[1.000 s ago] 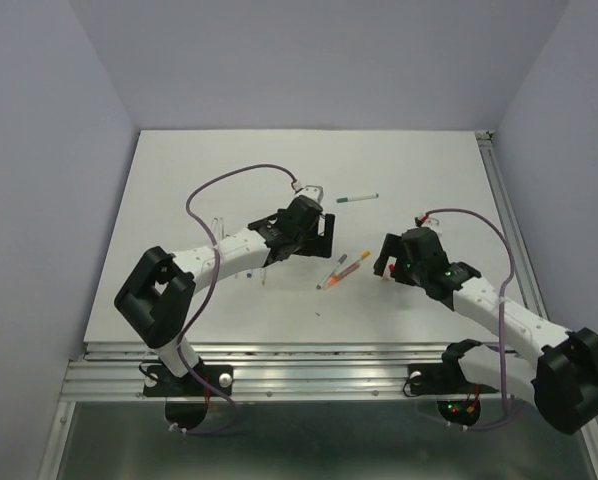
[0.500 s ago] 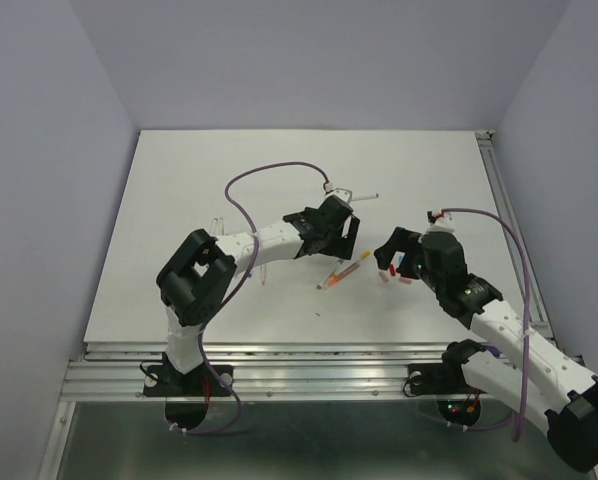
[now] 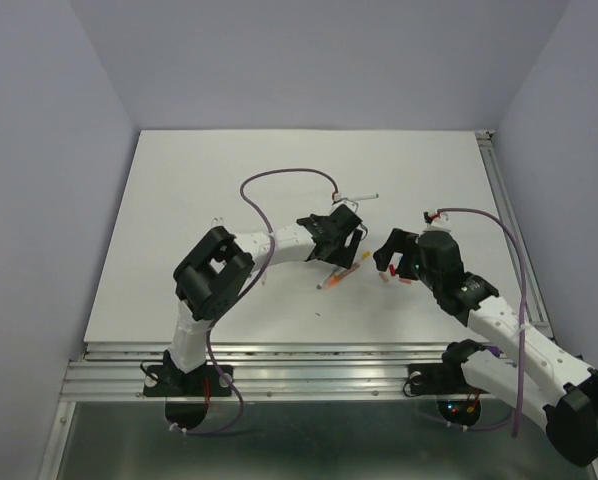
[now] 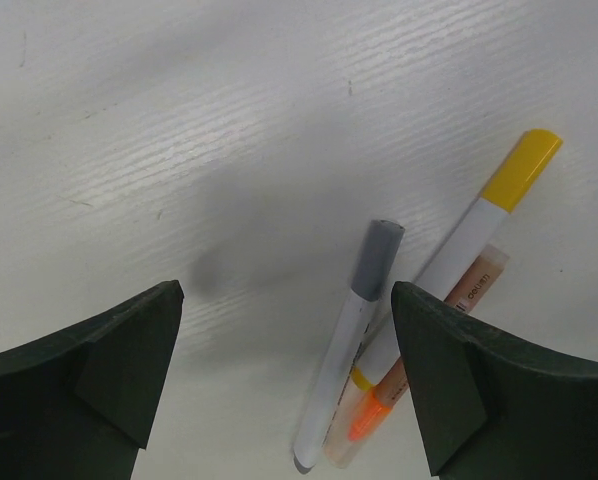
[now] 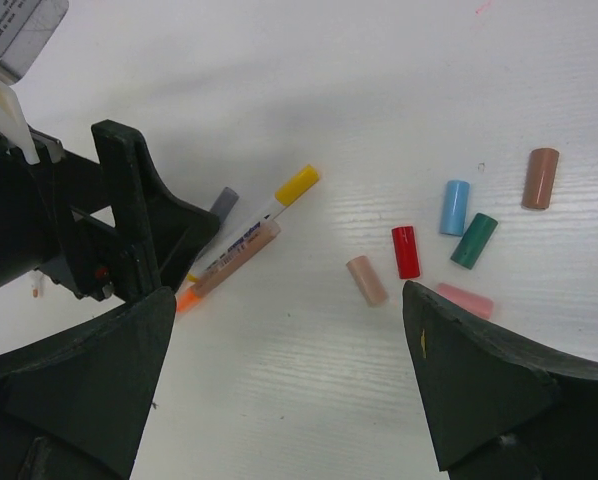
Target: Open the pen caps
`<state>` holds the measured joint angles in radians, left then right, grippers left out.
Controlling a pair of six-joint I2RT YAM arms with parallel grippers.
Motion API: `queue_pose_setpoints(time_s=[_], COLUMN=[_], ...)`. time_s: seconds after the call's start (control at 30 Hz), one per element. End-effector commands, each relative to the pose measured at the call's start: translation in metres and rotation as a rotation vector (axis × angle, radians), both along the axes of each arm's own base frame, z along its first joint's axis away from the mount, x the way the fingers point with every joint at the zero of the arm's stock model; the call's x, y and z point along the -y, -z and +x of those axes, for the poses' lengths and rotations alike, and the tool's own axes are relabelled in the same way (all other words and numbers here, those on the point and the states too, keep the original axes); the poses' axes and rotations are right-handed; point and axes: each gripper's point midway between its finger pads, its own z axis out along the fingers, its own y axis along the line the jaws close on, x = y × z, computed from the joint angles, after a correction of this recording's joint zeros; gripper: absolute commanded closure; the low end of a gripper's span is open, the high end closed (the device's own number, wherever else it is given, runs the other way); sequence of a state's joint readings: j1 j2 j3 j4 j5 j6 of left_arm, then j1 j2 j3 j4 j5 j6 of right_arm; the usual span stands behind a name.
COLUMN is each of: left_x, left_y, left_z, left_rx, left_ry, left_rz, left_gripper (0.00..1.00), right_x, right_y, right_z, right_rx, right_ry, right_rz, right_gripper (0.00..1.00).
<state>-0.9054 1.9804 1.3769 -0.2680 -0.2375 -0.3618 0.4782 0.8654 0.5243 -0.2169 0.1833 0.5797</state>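
left fingers (image 4: 119, 355) apart above grey cap (image 4: 376, 255) and yellow cap (image 4: 520, 170) | both on barrels (image 4: 339, 345), mid surface (image 3: 229, 180), right of centre | right fingers (image 5: 89, 385) apart, empty | caps likely light, stiff, slick: pinch crosswise, brace barrel

The white table (image 3: 179, 200) carries three pens (image 4: 345, 340) lying together and six loose pen caps (image 5: 406, 251) clustered near them.
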Motion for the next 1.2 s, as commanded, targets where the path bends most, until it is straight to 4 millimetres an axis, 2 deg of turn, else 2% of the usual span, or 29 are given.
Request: queue_pose_setpoints(time_s=[0.0, 0.17, 0.33, 0.5, 0.57, 0.73, 0.97, 1.07, 1.17], left_x=[0.009, 0.004, -0.002, -0.011, -0.013, -0.018, -0.028, -0.032, -0.027], left_y=[-0.017, -0.008, 0.0, 0.009, 0.011, 0.022, 0.027, 0.033, 0.038], left_z=[0.005, 0.002, -0.009, -0.021, -0.026, -0.047, -0.078, -0.079, -0.076], left_rx=[0.049, 0.035, 0.001, -0.024, -0.034, -0.069, -0.109, -0.105, -0.106], left_ry=[0.014, 0.001, -0.007, -0.015, -0.018, -0.003, -0.006, -0.012, 0.003], left_rz=[0.003, 0.028, 0.025, 0.03, 0.026, 0.035, 0.019, 0.028, 0.039], left_gripper=[0.03, 0.06, 0.09, 0.2, 0.21, 0.24, 0.31, 0.37, 0.39], right_x=[0.002, 0.002, 0.002, 0.001, 0.001, 0.001, 0.002, 0.001, 0.001], right_y=[-0.005, -0.004, -0.004, -0.004, -0.004, -0.003, -0.004, -0.005, -0.005], right_z=[0.005, 0.005, 0.004, 0.004, 0.004, 0.003, 0.003, 0.002, 0.002], right_rx=[0.031, 0.029, 0.029, 0.027, 0.028, 0.026, 0.031, 0.033, 0.031], right_ry=[0.007, 0.005, 0.004, 0.002, 0.002, 0.002, 0.004, 0.001, 0.0], right_rz=[-0.003, -0.004, -0.003, -0.001, -0.001, 0.001, 0.005, 0.009, 0.01], right_gripper=[0.0, 0.0, 0.0, 0.0, 0.0, 0.0, 0.0, 0.0, 0.0])
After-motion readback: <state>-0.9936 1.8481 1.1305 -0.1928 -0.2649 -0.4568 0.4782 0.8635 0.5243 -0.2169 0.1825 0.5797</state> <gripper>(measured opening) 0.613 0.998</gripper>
